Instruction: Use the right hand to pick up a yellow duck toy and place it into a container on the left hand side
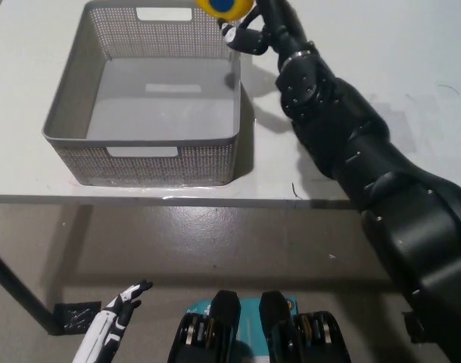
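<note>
Robot hand holds duck — above basket.

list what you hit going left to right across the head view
left hand resting low by the floor → grey basket on the table → yellow duck toy held at the basket's far right corner → right hand

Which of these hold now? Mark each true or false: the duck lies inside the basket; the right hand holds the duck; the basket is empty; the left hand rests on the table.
The yellow duck toy lies inside the grey basket: false, it is held up at the basket's far right corner.
The right hand holds the duck: true.
The basket is empty: true.
The left hand rests on the table: false, it hangs low, below the table edge.
</note>
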